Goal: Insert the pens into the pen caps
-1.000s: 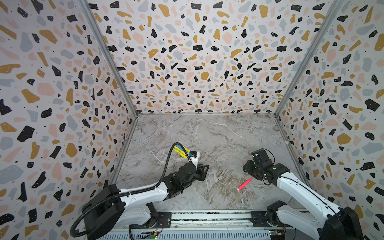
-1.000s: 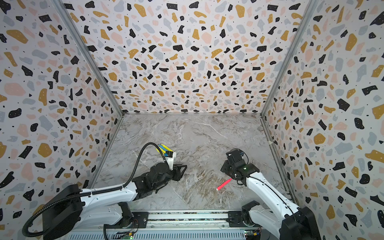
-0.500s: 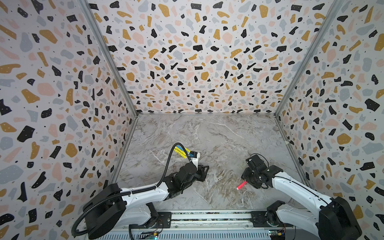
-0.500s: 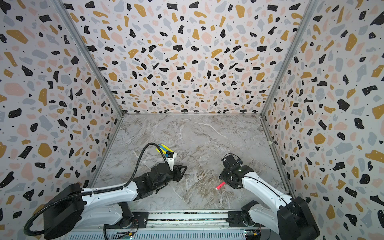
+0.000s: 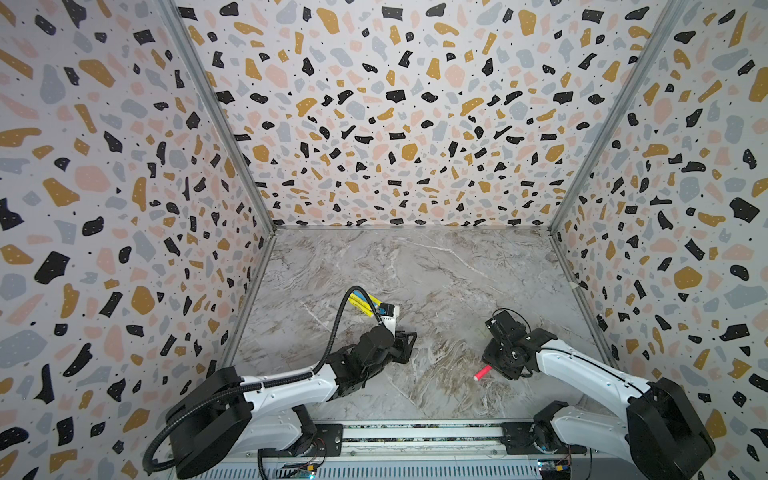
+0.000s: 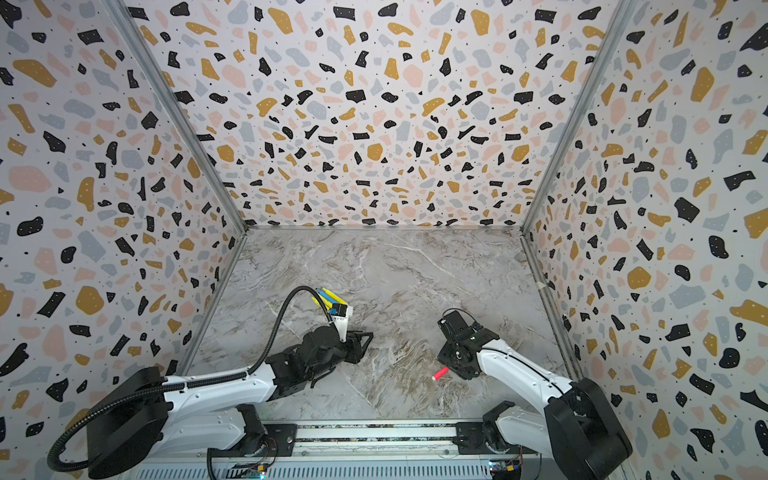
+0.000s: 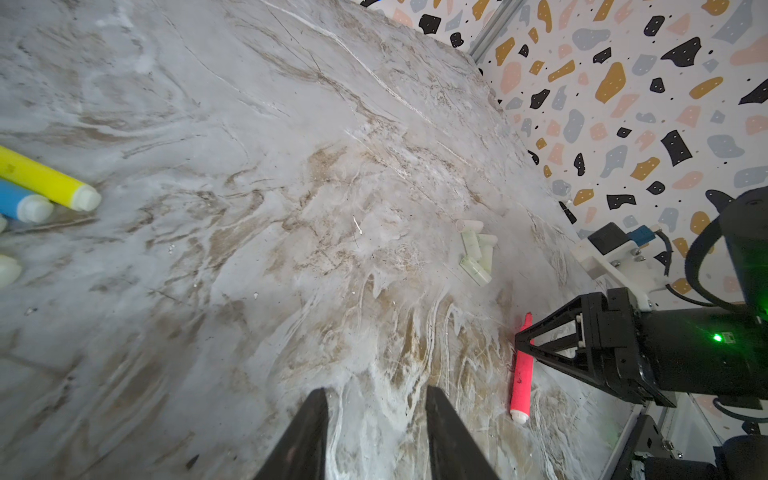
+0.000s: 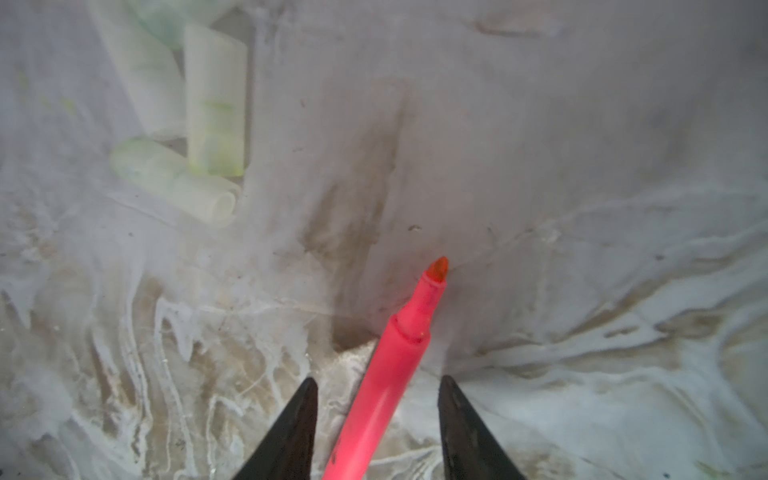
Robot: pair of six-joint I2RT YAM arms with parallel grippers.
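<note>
Since all caps (image 7: 476, 249) lie loose, no pen is capped yet; right gripper (image 8: 378, 379) straddles the pink pen (image 8: 399, 353) on the table (image 8: 582, 166), fingers (image 8: 291, 436) apart, not clamped; left gripper (image 7: 377, 390) narrowly open, empty; other pens (image 7: 45, 180) wait.

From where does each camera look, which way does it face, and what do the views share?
Top views: high above the arms' bases, looking down at the table; left gripper and right gripper show.
Left wrist: behind the left gripper's open fingers, facing across the table; the right gripper shows.
Right wrist: behind the right gripper, looking down at the pink pen and caps.
Shared: every view shows the pink pen.
</note>
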